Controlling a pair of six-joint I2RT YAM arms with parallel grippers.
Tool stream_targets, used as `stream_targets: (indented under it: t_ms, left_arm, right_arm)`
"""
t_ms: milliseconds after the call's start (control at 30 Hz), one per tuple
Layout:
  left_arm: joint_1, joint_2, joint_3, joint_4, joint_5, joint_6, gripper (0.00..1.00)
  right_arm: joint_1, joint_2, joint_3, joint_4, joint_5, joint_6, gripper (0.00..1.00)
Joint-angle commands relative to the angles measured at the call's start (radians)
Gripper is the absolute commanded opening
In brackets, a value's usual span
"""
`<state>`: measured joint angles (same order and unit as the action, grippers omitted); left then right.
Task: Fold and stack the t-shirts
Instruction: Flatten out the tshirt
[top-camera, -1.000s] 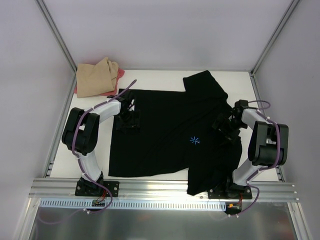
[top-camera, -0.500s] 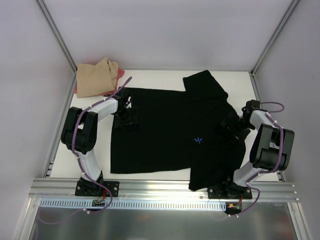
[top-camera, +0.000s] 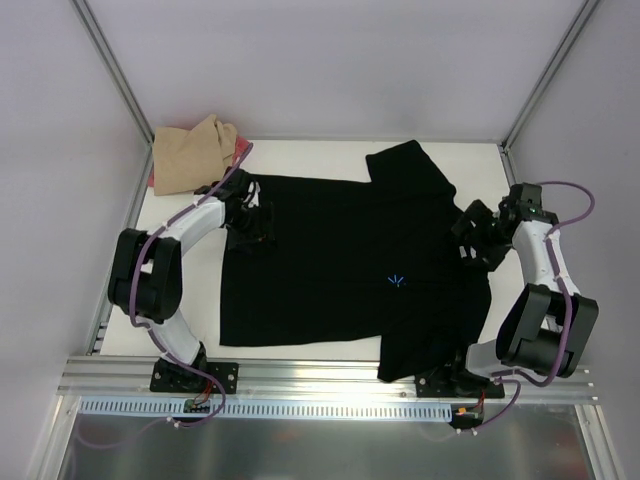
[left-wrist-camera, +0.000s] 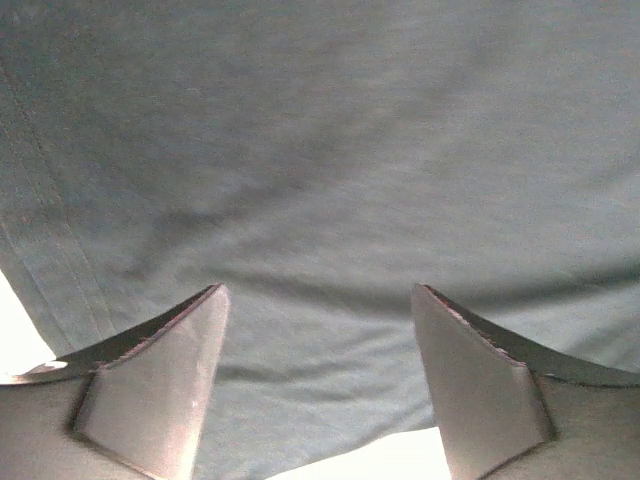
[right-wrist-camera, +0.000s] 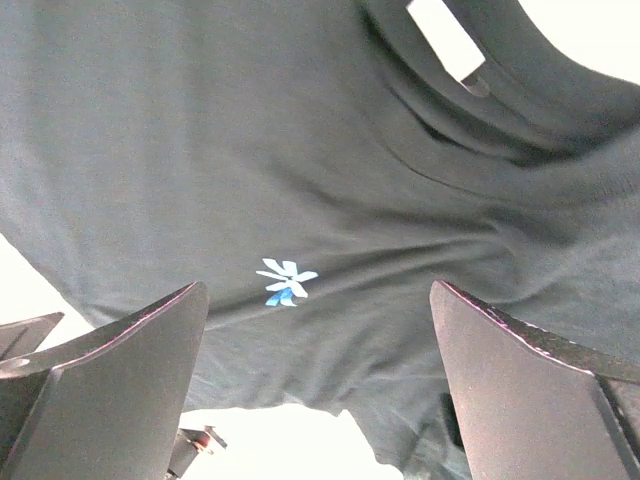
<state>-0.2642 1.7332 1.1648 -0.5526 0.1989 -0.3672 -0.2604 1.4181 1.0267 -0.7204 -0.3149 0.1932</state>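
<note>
now the black t-shirt lies spread flat across the middle of the table, its light-blue starburst facing up and one sleeve pointing to 12 o'clock. the left gripper hangs over the shirt's 10 o'clock edge, jaws spread with only cloth below them. the right gripper sits at the shirt's 3 o'clock side, jaws spread wide, holding nothing. at the table's 10 o'clock corner the tan shirt lies folded on the pink-red one.
</note>
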Motion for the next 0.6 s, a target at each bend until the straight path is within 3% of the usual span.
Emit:
stream_targets:
  t_ms: [0,200,567]
  left_arm:
    - [0.003,-0.104,0.055,0.007,0.094,-0.033,0.77]
    - [-0.01,-0.153,0.041,0.121,0.108,-0.019,0.81]
    - [-0.009,0.086,0.13,0.138,0.019,-0.047,0.8]
  right_arm:
    - [0.004,-0.036,0.096,-0.062,-0.055,-0.021,0.99]
    - [0.064,-0.025,0.075,0.03,-0.104,0.0,0.99]
    - [0.122,0.289,0.208,0.105,-0.104,0.008,0.99]
